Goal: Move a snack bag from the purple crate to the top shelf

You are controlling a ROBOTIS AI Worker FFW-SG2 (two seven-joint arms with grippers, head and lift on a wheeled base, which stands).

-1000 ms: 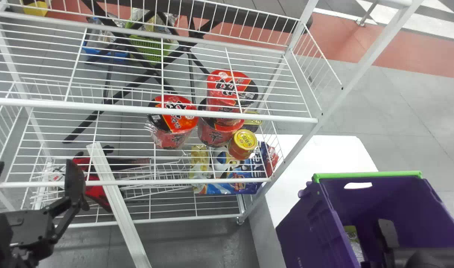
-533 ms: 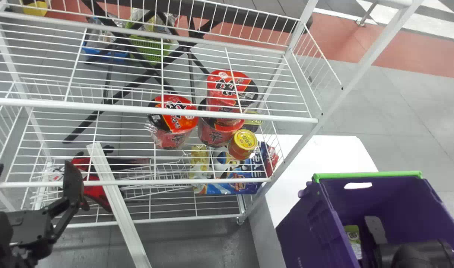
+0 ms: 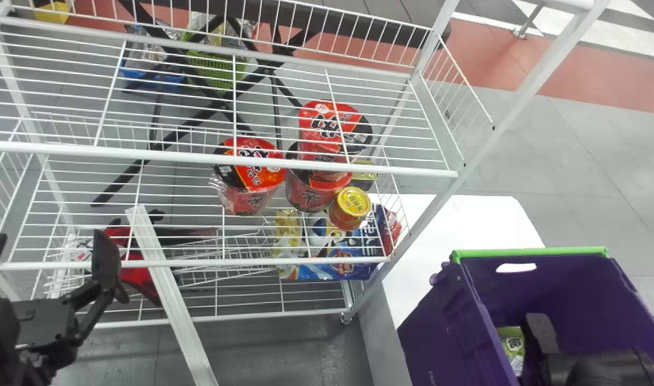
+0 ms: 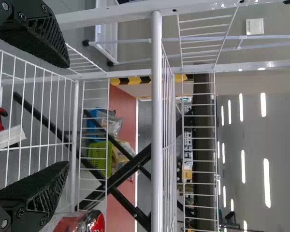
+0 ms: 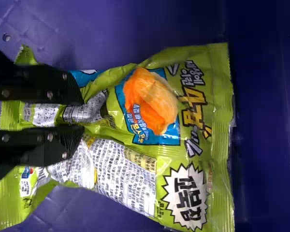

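Snack bag (image 3: 513, 343) has shifted slightly, clamped in the right gripper (image 3: 540, 332), partly hidden by the purple crate (image 3: 445, 321).

Purple crate (image 3: 445, 321): near end cut off by the head view's bottom edge. Snack bag (image 3: 513, 346): in the head view, mostly hidden by crate wall and right gripper (image 3: 540, 329); finest print too small to tell. Left gripper (image 3: 48, 236): one jaw cropped, head view. Wire rack (image 3: 171, 156): left end cropped, same view.
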